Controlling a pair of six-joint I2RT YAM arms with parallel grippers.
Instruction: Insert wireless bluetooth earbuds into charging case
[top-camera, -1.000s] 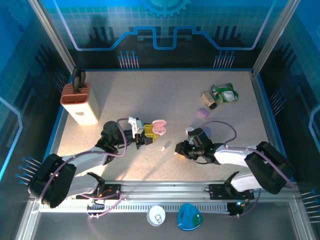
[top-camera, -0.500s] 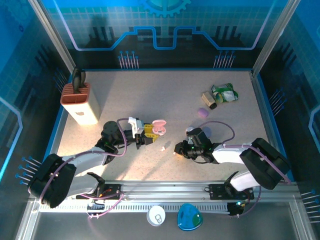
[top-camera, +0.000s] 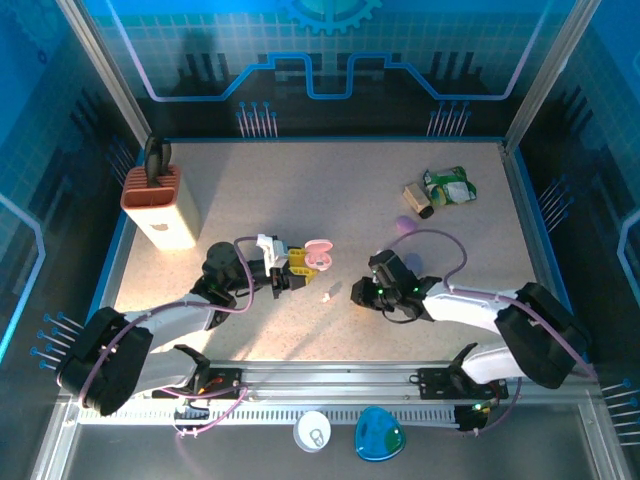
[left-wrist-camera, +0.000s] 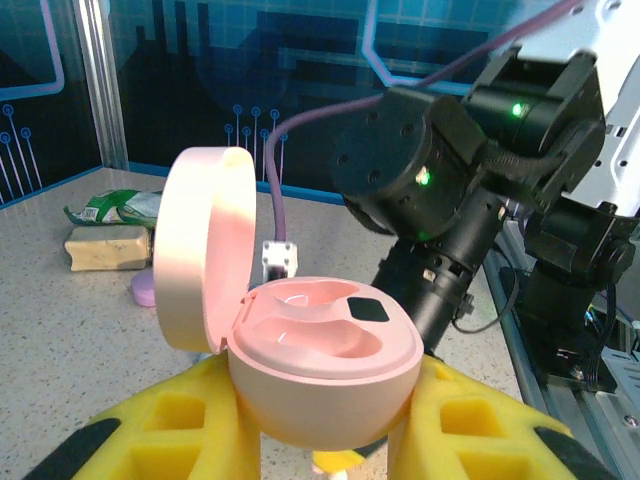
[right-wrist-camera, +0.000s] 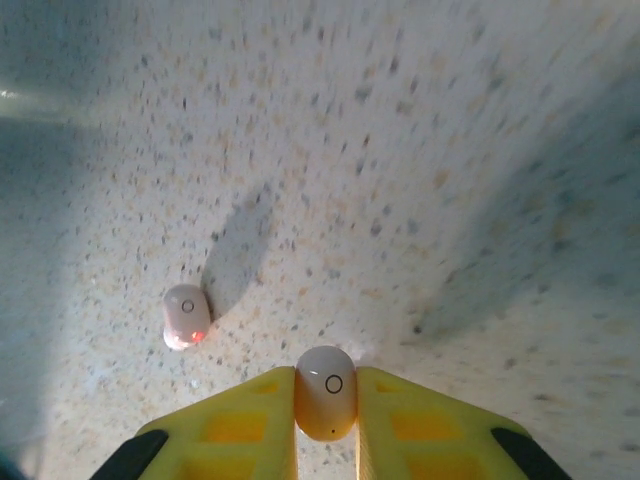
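Note:
My left gripper (left-wrist-camera: 320, 425) is shut on a pink charging case (left-wrist-camera: 322, 372), its yellow fingers (left-wrist-camera: 165, 425) pressing both sides. The case's lid (left-wrist-camera: 200, 250) stands open and both wells look empty. From above, this case (top-camera: 318, 255) sits just left of the table's middle. My right gripper (right-wrist-camera: 326, 412) points down at the tabletop and is shut on a pale pink earbud (right-wrist-camera: 325, 390). A second earbud (right-wrist-camera: 186, 318) with a red glow lies on the table to its left. In the top view that loose earbud (top-camera: 326, 296) lies between the case and my right gripper (top-camera: 360, 293).
A lilac case (top-camera: 404, 224) lies behind the right arm, with a brown block (top-camera: 417, 200) and a green packet (top-camera: 450, 185) farther back right. A tan holder (top-camera: 160, 205) stands at the left edge. White (top-camera: 313, 430) and blue (top-camera: 379, 435) items sit below the front rail.
My right gripper's jaws have closed on the earbud, and its wrist has shifted slightly toward the table's middle. The left arm and the pink case have stayed still.

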